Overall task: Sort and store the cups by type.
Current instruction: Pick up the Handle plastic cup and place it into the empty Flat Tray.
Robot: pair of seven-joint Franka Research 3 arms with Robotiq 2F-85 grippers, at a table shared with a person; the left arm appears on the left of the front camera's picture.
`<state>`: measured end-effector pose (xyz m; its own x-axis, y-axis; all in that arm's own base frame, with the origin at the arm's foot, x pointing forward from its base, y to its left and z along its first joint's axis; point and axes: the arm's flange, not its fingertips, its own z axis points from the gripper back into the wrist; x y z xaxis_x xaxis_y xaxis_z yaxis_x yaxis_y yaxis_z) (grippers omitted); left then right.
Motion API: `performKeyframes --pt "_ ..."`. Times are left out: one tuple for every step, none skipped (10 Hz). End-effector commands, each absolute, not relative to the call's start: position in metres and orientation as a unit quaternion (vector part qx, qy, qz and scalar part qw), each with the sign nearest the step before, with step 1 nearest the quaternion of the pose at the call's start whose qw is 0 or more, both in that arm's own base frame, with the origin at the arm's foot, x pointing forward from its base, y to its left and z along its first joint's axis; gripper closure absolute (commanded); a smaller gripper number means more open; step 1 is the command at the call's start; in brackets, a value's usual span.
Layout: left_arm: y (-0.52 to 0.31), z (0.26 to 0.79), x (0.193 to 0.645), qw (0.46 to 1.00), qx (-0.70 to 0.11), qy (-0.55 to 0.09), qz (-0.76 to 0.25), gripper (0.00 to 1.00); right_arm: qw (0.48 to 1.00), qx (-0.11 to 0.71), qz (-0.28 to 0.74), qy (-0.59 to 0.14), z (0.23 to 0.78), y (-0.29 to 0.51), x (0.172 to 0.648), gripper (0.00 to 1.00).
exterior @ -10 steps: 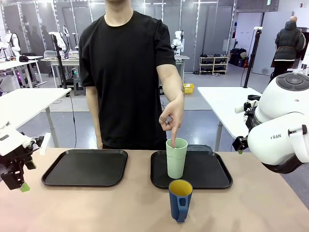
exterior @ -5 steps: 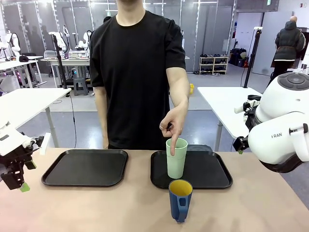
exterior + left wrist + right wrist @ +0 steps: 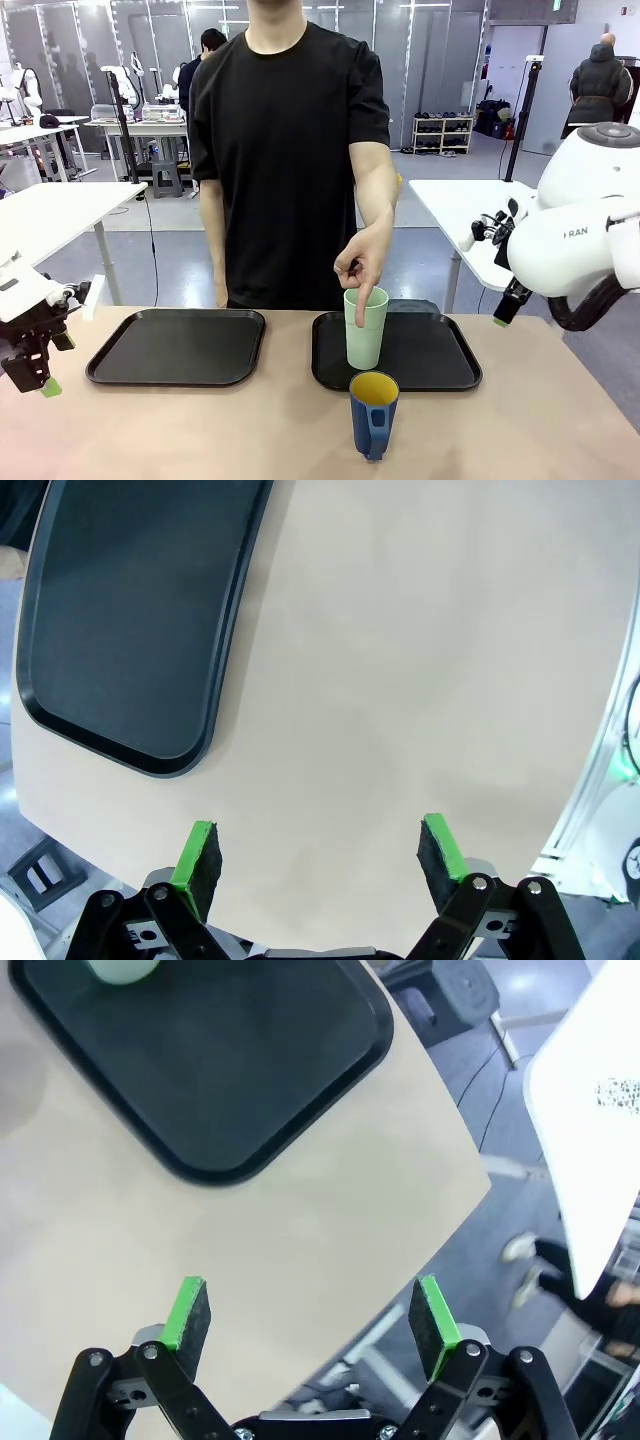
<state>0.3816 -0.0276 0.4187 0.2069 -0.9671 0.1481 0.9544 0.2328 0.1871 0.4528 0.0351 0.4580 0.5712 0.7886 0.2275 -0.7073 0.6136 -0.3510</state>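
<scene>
The left hand (image 3: 318, 852) hangs wide and empty over bare desk (image 3: 250, 430) beside the left tray (image 3: 178, 345). The right hand (image 3: 310, 1317) is just as wide, near the right tray (image 3: 440, 350). The tumbler (image 3: 365, 328) stands upright on that tray, with the mug (image 3: 374, 412) on the desk just in front. A person's finger (image 3: 362, 305) points down at the tumbler's rim.

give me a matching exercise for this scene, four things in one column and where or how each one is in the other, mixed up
Things:
1. pale green tumbler
2. dark blue mug
3. person's hand
4. left gripper

Places or states:
A. on the bare table, just in front of the right tray
B. open, near the table's left edge
C. standing upright on the right tray
D. index finger pointing down at the tumbler's rim

Pairs: 1-C, 2-A, 3-D, 4-B
</scene>
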Motion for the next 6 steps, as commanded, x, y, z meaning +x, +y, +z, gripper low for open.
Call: performKeyframes --pt "-0.028 0.42 0.382 0.779 0.037 -0.114 -0.615 0.0 0.814 -0.113 0.534 -0.197 0.464 0.022 0.448 0.0" --pt "-0.028 0.42 0.382 0.779 0.037 -0.114 -0.615 0.0 0.791 -0.098 0.571 -0.199 0.463 0.022 0.448 0.0" --pt "-0.028 0.42 0.382 0.779 0.037 -0.114 -0.615 0.0 0.77 -0.077 0.599 -0.203 0.46 0.024 0.446 0.0" --pt "-0.028 0.42 0.382 0.779 0.037 -0.114 -0.615 0.0 0.749 -0.072 0.626 -0.205 0.459 0.027 0.444 0.0" --pt "-0.028 0.42 0.382 0.779 0.037 -0.114 -0.615 0.0 0.727 -0.066 0.653 -0.2 0.456 0.031 0.44 0.0" --pt "-0.028 0.42 0.382 0.779 0.037 -0.114 -0.615 0.0 0.724 -0.073 0.657 -0.198 0.455 0.034 0.439 0.0"
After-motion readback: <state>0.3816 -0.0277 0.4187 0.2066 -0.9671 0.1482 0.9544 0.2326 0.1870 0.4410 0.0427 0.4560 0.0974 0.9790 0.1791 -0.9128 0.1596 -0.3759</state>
